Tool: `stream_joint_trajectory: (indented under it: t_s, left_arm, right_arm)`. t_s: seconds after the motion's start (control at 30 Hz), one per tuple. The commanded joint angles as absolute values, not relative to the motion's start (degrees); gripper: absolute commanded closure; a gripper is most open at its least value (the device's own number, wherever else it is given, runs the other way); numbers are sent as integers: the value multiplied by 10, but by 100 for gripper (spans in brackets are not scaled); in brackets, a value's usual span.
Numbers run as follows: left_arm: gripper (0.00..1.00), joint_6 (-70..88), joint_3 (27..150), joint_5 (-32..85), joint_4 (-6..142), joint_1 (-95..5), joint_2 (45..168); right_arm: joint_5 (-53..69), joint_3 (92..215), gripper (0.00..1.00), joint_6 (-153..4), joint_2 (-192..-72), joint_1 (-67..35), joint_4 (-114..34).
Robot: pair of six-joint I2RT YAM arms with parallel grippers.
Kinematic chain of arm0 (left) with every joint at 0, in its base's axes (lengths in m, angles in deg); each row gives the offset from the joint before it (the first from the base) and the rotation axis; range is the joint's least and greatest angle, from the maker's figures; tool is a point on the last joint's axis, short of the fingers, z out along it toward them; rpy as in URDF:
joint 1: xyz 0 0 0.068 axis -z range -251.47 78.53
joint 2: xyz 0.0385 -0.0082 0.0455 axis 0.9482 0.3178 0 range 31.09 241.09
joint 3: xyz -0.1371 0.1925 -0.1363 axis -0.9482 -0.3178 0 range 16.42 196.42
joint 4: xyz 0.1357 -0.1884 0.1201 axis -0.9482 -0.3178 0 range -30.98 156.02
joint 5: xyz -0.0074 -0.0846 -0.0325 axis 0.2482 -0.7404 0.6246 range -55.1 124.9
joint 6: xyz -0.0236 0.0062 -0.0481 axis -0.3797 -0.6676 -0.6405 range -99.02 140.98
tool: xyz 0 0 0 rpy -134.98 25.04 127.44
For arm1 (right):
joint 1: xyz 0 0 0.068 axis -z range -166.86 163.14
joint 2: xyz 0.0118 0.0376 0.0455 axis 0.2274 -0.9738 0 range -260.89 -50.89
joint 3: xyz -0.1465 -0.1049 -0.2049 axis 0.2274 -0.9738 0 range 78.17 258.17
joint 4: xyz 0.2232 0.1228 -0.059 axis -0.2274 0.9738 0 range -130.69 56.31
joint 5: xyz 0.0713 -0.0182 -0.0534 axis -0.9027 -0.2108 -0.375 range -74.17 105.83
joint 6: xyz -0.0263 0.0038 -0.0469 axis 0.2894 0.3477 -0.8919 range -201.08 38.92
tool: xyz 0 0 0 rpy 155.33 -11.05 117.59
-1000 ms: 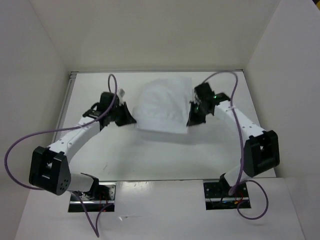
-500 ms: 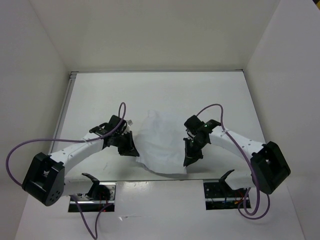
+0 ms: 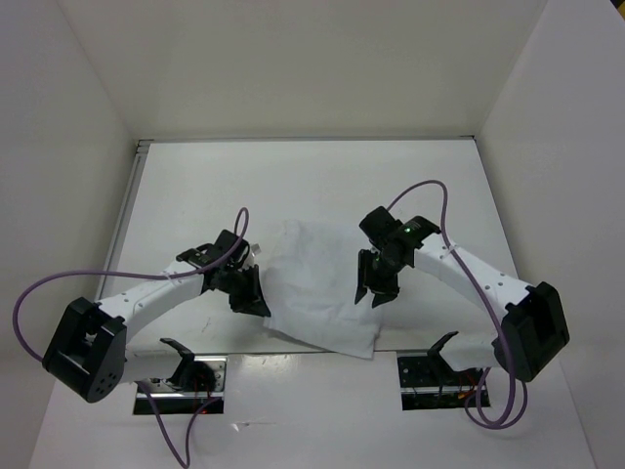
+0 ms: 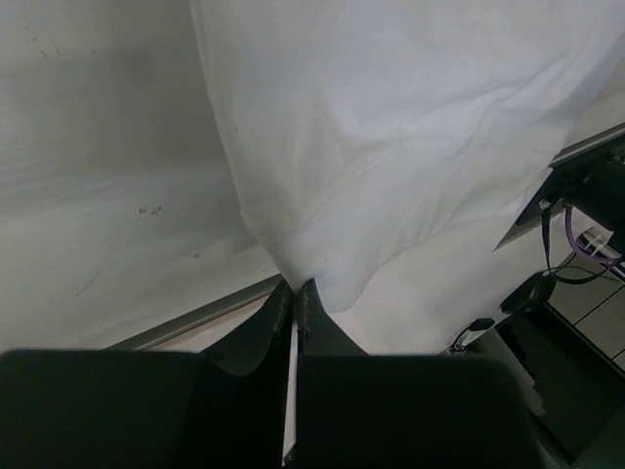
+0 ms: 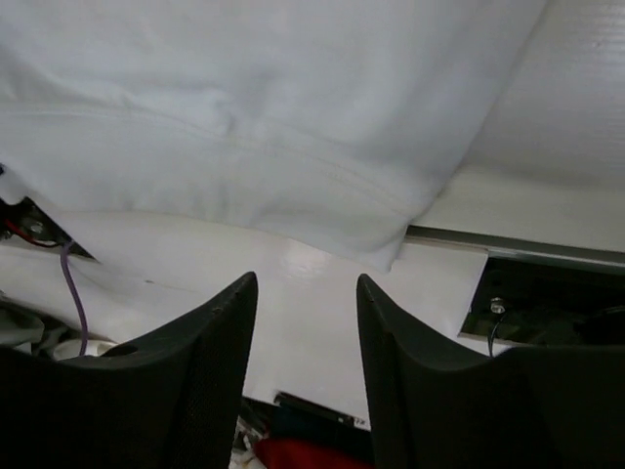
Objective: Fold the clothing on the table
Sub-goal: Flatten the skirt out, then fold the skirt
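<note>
Left hand (image 4: 295, 291) pinches the near-left corner of the thin white fabric clothing (image 3: 317, 283). Right hand (image 5: 305, 285) gapes empty, the near-right corner just ahead.

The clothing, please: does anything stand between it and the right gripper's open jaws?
Nothing visible does. The right gripper hangs with its jaws open just short of the clothing, near its corner, and the gap between them is free.

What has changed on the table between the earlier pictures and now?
The clothing was pulled from farther back toward the near edge, which it now overhangs. The right gripper opened and let its corner go. The left gripper stays shut on its corner; the table is otherwise unchanged.
</note>
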State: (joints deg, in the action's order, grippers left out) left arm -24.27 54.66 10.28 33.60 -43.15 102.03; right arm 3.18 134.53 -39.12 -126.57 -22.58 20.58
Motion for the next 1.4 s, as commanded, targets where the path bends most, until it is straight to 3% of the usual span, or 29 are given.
stream_joint_trajectory:
  t_s: [0.0,0.1,0.13,0.23,0.3,0.47,0.53,0.57,0.63,0.7,0.83,1.03,1.2,1.33,1.37]
  left_arm:
    - [97,-241,544,84,322,-429,1013]
    - [55,-241,544,84,297,-424,1008]
    - [47,-241,544,84,292,-424,999]
    - [33,-246,537,90,287,-418,992]
    - [31,-252,531,90,294,-418,1012]
    - [31,-245,548,112,324,-411,1108]
    - [35,-237,568,127,337,-411,1133]
    - [52,-230,580,133,337,-411,1154]
    - [75,-224,618,143,352,-411,1184]
    - [90,-224,636,149,363,-411,1206]
    - [99,-224,654,149,382,-411,1283]
    - [99,-213,695,172,392,-418,1339]
    - [92,-199,755,196,385,-448,1390]
    - [75,-187,800,218,366,-476,1382]
    - [54,-187,800,223,366,-476,1369]
  right_arm:
    - [72,1365,49,-382,-1252,-225,256]
    - [41,1324,50,-377,-1239,-225,261]
    - [27,1311,50,-377,-1230,-225,261]
    - [26,1311,50,-371,-1224,-225,272]
    - [26,1311,50,-371,-1252,-225,272]
    - [90,1328,53,-366,-1338,-218,233]
    - [96,1334,76,-371,-1371,-202,198]
    - [104,1334,85,-371,-1386,-196,186]
    - [115,1341,98,-371,-1425,-190,154]
    - [115,1341,100,-377,-1464,-190,134]
    - [115,1341,100,-390,-1509,-169,93]
    - [142,1392,100,-433,-1575,-123,72]
    - [171,1516,100,-486,-1645,-49,66]
    - [171,1595,97,-506,-1645,-29,66]
    - [164,1602,85,-513,-1615,-29,66]
